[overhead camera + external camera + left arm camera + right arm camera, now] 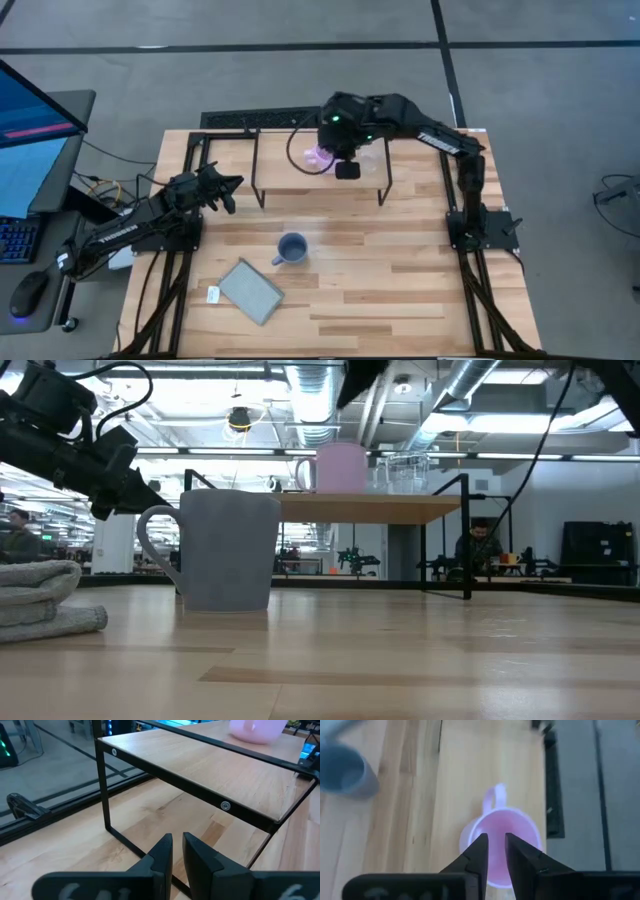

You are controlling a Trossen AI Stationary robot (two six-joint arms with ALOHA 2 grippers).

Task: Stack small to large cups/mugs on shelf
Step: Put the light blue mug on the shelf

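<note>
The pink-lilac mug [318,155] stands upright on the light-wood shelf [290,165], its handle toward the table's left side; it also shows in the right wrist view [507,827] and the low view [340,468]. The clear glass cup [403,472] stands on the shelf to its right. The grey-blue mug [291,249] stands upright on the tabletop in front of the shelf. My right gripper [495,852] hangs part open and empty above the pink mug, clear of it. My left gripper [176,852] is shut and empty, off the shelf's left end.
A flat grey pad [250,290] lies on the table near the front left, with a small white tag [213,294] beside it. The shelf's thin black legs [106,795] stand close in front of my left gripper. A monitor and keyboard sit left of the table.
</note>
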